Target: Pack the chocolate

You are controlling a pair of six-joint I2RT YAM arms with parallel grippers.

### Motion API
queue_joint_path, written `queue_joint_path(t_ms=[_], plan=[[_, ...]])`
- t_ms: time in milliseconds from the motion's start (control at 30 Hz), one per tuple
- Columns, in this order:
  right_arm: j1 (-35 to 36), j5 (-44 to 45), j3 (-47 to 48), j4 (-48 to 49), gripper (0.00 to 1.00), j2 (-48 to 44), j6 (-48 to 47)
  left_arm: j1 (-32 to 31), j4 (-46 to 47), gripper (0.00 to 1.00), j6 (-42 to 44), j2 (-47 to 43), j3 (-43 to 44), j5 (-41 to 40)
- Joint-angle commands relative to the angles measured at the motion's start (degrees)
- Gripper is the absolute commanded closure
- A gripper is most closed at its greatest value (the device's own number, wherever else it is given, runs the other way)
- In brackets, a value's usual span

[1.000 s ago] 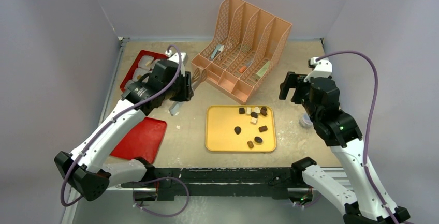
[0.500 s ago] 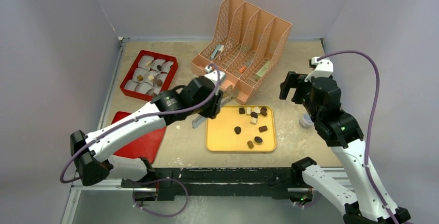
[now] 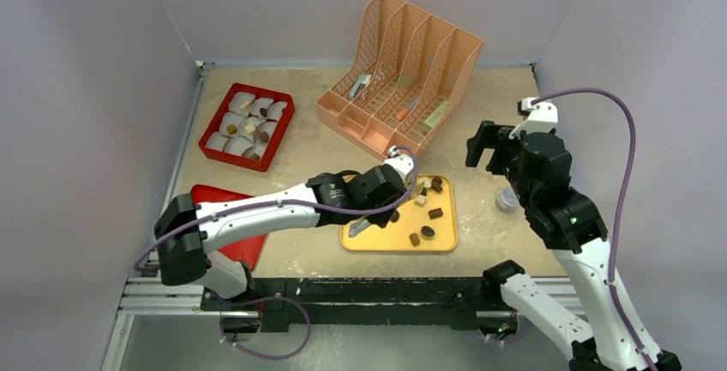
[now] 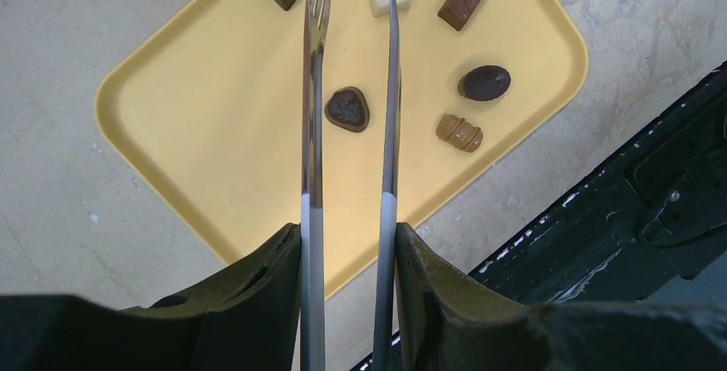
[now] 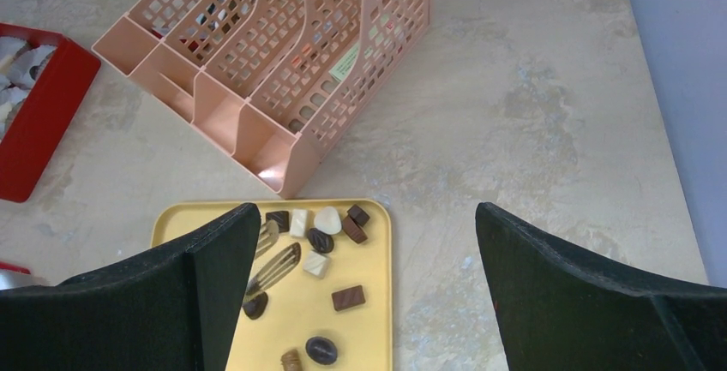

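Desk (image 3: 300,144) carries a yellow tray (image 4: 214,114) of chocolate (image 4: 347,108). Left jaws pinch tongs (image 4: 310,131) above it; right jaws spread, idle. Risk: an off-centre squeeze could flick a piece away.

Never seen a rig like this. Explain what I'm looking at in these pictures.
These are two robot arms bolted at the near edge of a table. The wide picture comes from a camera above and behind them. The other two come from a camera on each wrist, looking past that arm's own fingers. The left hand grips metal tongs over a yellow tray scattered with chocolates. The right hand hangs open and empty off to the side. Farther back sit a red box of white paper cups and a pink file rack.
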Motion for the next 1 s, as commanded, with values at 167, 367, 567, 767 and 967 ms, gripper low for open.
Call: queue_joint_path(t_ms=[167, 367, 567, 767, 967], plan=[[-0.1, 0.9, 2.3, 0.8, 0.03, -0.9, 0.0, -2.4, 3.9, 0.6, -1.4, 5.7, 4.5, -3.4], [-0.1, 1.3, 1.7, 1.1, 0.03, -1.2, -0.2, -3.1, 6.3, 0.6, -1.9, 7.8, 3.7, -2.8], [-0.1, 1.5, 1.6, 1.1, 0.03, -1.5, -0.3, -4.3, 8.3, 0.6, -2.5, 10.6, 4.2, -2.4], [-0.1, 1.6, 1.6, 0.9, 0.03, -2.0, -0.4, -5.6, 6.9, 0.6, -3.8, 13.0, 5.8, -5.2], [-0.1, 1.3, 0.9, 1.1, 0.03, -2.4, -0.1, -6.7, 4.0, 0.67, -4.2, 13.4, 7.3, -8.7]])
